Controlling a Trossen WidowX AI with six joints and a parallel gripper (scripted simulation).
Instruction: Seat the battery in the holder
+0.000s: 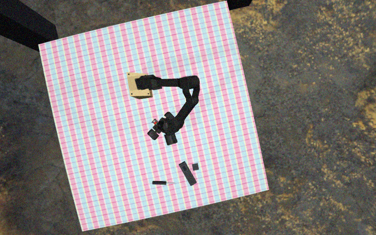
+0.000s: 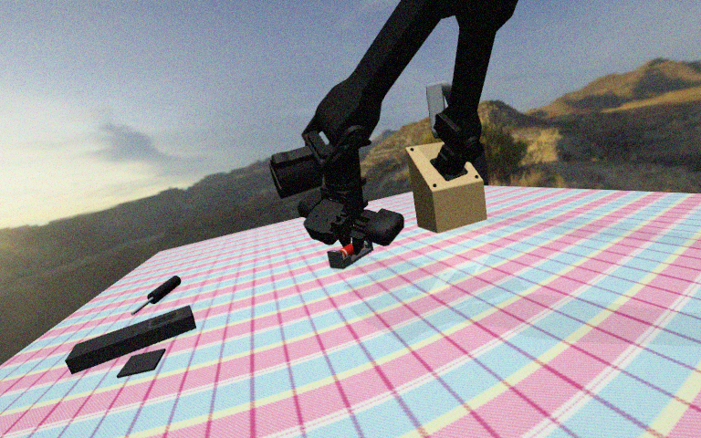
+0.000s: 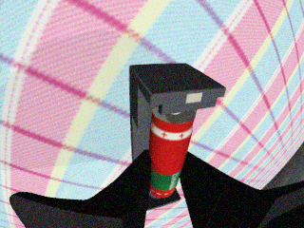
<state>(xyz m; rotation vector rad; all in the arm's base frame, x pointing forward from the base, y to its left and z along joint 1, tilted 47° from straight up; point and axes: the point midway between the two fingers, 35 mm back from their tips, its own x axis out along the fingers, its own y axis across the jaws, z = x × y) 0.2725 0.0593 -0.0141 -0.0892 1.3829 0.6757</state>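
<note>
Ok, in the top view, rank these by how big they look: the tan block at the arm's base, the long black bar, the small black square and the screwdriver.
Largest to smallest, top view:
1. Tan block
2. Long black bar
3. Screwdriver, about as long as the bar but far thinner
4. Small black square
</note>
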